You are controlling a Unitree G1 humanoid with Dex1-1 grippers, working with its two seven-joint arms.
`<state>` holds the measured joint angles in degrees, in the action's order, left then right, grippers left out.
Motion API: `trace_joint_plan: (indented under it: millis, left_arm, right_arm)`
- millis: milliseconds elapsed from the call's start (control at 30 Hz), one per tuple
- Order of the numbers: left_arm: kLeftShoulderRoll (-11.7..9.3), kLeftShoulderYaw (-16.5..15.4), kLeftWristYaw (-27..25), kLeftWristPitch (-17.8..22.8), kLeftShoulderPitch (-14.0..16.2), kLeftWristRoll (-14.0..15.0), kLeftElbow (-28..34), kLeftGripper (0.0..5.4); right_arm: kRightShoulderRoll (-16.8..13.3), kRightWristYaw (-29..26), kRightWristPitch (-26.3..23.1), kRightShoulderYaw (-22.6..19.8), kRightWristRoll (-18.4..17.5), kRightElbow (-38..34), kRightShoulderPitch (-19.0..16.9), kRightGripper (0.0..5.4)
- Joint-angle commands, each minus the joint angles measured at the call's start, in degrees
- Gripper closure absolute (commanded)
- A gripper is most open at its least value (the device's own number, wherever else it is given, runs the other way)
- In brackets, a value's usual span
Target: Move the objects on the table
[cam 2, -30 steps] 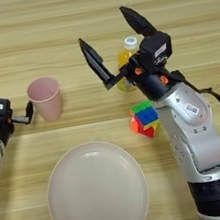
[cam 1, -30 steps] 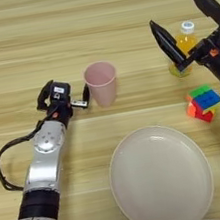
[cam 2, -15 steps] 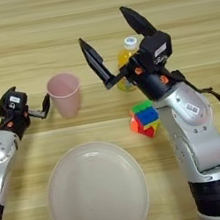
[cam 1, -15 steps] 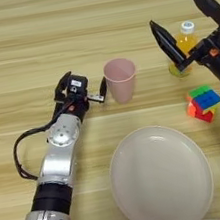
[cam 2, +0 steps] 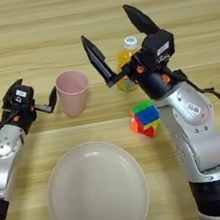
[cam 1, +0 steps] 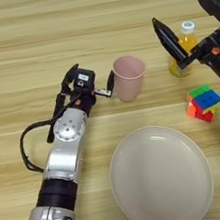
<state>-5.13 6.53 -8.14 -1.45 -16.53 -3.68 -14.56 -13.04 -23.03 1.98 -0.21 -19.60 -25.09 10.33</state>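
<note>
On my screen the pale-pink cup (cam 1: 129,77) stands upright on the wooden table (cam 1: 29,39), near the middle, and what I can see of its inside holds nothing. My left gripper (cam 1: 91,82) sits just to the cup's left with its black fingers spread apart; one fingertip lies right against the cup's side, the other points off to the left, so the hand is released and grasps nothing. The large cream plate (cam 1: 161,175) lies flat on the near part of the table, below the cup and apart from it, and its face is bare. My right gripper (cam 2: 115,43) hangs above the table on the right with both long fingers splayed wide, empty. Behind it, between those fingers from my view, stands a small bottle of orange liquid (cam 2: 126,63) with a white cap, upright. Just in front of that bottle sits a multicoloured cube (cam 2: 145,118), resting on the table beside the right forearm.
</note>
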Motion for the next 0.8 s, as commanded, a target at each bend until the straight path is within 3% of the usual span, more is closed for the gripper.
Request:
trace_joint_plan:
  millis: [33, 567, 800]
  left_arm:
    - [0.3, 0.5, -0.3, 0.8, -0.5, -0.4, 0.6, 0.03]
    - [-0.3, 0.0, 0.1, 0.8, 0.2, -0.2, 0.2, 0.03]
    - [-1.6, -2.1, 0.9, 1.4, 1.8, 0.0, 0.3, 0.03]
  right_arm:
    - [-0.5, 0.0, -0.4, -0.3, 0.0, -1.0, 0.4, 0.00]
    - [-0.6, -0.3, -0.3, -0.5, -0.2, -0.8, 0.4, 0.00]
    - [-0.6, -0.4, -0.2, -0.6, -0.3, -0.8, 0.4, 0.00]
